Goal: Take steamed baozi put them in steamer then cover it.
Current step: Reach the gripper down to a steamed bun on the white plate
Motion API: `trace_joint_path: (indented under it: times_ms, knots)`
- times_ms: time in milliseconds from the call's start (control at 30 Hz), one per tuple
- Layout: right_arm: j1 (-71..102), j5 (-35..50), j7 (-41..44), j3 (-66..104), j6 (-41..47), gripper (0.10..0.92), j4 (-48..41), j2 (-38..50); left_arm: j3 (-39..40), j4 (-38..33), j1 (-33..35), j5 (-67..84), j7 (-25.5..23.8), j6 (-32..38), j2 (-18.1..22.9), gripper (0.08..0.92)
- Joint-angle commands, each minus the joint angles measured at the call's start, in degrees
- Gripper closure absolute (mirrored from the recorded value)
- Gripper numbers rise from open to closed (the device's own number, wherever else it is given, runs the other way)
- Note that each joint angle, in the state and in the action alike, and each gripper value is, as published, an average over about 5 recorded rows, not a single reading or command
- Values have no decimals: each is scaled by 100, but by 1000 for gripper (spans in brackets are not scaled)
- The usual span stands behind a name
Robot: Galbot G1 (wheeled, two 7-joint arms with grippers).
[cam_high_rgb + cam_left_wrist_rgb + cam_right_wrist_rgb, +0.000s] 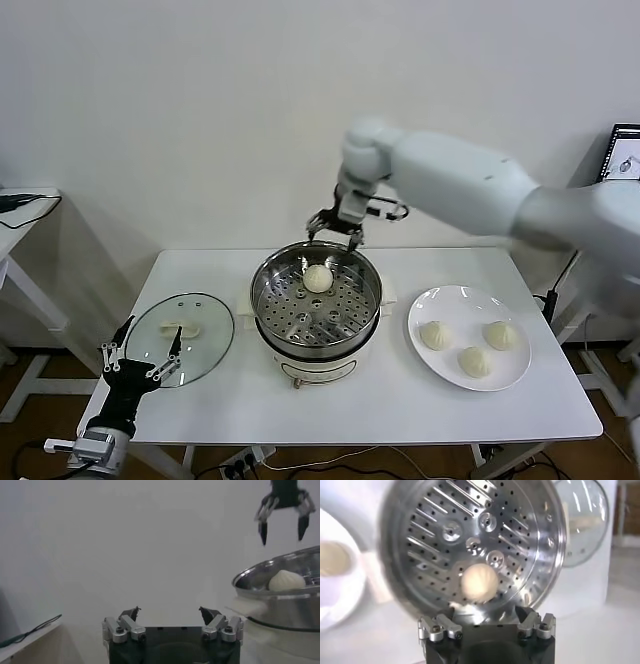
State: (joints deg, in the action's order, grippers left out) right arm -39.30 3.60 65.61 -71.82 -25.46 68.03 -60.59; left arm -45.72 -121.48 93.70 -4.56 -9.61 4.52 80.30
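- The right gripper (339, 229) hangs over the far rim of the steamer (316, 338), its jaws apart and holding nothing; the left wrist view shows its spread fingers (263, 529) above the pot.
- One steamed baozi (317, 278) sits on the perforated tray (300, 320) inside the steamer, toward the far side — the right wrist view shows it directly below the right gripper (487, 617).
- Three more baozi (467, 349) lie on the white plate (440, 300) to the right of the steamer, on the white table (400, 410).
- The cover (181, 338) — a clear glass lid with a white handle (181, 328) — lies flat on the table to the left of the steamer, apart from it.
- The left gripper (140, 358) waits at the near left edge of the table, just beside the cover's near rim, with its jaws apart and empty.
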Motion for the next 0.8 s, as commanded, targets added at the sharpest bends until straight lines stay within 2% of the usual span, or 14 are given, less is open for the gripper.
trace_joint_path:
  times_ms: [33,167,400,800]
  knots:
    - [-787,1580,318,-716,1759,203,1159,1788,66,-220,59,-48,24,-9,-8,177]
    - [-357,1690,202,-731,2533,203,1212,2393,167,-242,66,-111,64,0,-1,177]
    - [962,1120,-88,-87,3294,203,1204,2805,214,-229,65,-146,69,17,23,177]
    - [2693,380,-95,1228,3343,203,99,2444,203,-36,-56,-147,61,12,48,177]
